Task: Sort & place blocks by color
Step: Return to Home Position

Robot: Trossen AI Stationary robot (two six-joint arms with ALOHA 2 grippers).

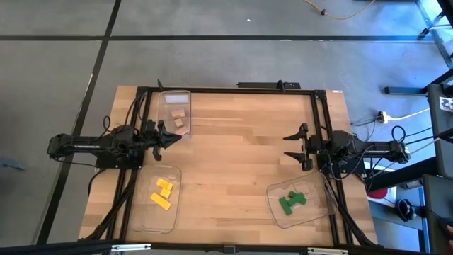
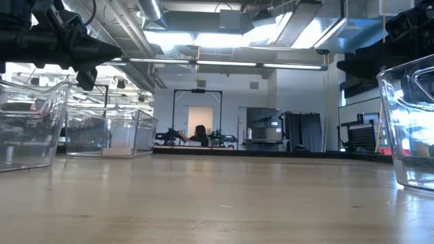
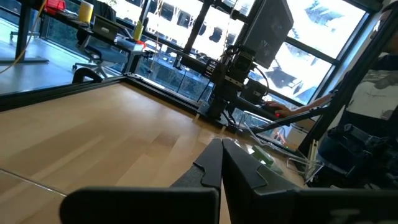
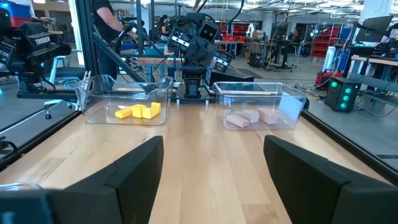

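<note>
**All blocks in trays, both claws empty at the table's sides**

Left gripper [image 1: 174, 134]: fingers pressed together, holding nothing. It sits at the left edge, between two clear trays.
- Rear-left tray [image 1: 175, 93]: tan blocks [image 1: 179, 117].
- Front-left tray [image 1: 157, 221]: yellow blocks [image 1: 163, 193], long axes askew to one another.

Right gripper [image 1: 287, 145]: fingers wide apart, empty, at the right edge. The green blocks [image 1: 291, 201] lie in a heap in the front-right tray [image 1: 315, 211], nearest this arm.

No block lies loose on the tabletop [image 1: 241, 163]. My judgement: nothing is left to reach for.
</note>
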